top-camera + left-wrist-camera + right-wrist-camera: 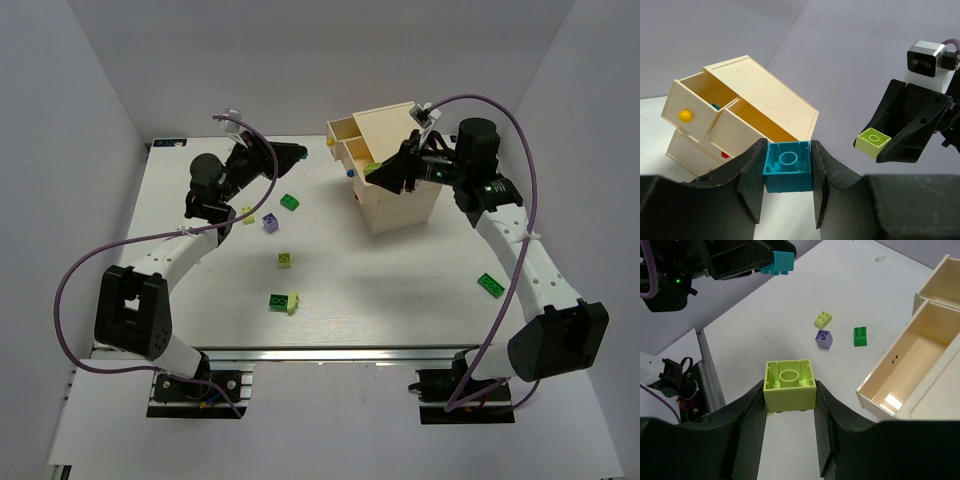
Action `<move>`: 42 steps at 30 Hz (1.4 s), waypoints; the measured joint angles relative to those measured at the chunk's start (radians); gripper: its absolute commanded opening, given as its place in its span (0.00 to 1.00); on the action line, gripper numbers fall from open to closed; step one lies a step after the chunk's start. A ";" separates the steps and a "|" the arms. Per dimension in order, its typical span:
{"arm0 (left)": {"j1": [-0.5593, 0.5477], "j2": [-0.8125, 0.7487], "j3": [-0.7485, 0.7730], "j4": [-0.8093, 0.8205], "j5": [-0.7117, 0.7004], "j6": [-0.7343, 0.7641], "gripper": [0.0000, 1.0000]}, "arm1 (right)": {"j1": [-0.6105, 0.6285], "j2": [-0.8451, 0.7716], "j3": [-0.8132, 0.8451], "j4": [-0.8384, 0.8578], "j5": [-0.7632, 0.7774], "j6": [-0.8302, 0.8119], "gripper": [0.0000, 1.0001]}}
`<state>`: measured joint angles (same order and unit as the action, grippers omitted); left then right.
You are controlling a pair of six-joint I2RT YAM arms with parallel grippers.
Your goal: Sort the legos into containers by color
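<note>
My left gripper (pixel 788 152) is shut on a blue lego (pixel 788 175), held above the table left of the cream chest (pixel 400 205). My right gripper (pixel 790 390) is shut on a pale yellow-green lego (pixel 790 382), beside the chest's open drawers (pixel 905 365). From the left wrist, that lego (pixel 873 141) shows in the right gripper facing me. Loose legos lie on the table: green (pixel 290 202), purple (pixel 270 222), pale yellow-green (pixel 247 214), another (pixel 285 260), a green and pale pair (pixel 281 300), and a green one (pixel 490 284) at the right.
The chest's upper drawers (pixel 715 125) are pulled out toward the left; one has a yellow knob (pixel 685 115) and something blue inside. The table's near edge is a metal rail (pixel 330 352). White walls enclose the table on three sides.
</note>
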<state>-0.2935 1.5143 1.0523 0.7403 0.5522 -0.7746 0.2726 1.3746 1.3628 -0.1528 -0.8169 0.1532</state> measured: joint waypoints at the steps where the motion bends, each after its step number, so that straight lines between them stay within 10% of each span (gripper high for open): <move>1: 0.000 0.000 0.000 -0.003 0.003 0.002 0.00 | -0.006 -0.001 -0.005 0.001 -0.004 0.000 0.00; 42: -0.004 0.078 0.132 -0.143 0.032 0.083 0.00 | -0.110 -0.059 -0.138 0.088 -0.141 -0.016 0.00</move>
<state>-0.2977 1.5921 1.1847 0.5968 0.5842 -0.6918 0.1627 1.3155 1.2243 -0.0650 -0.9577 0.1371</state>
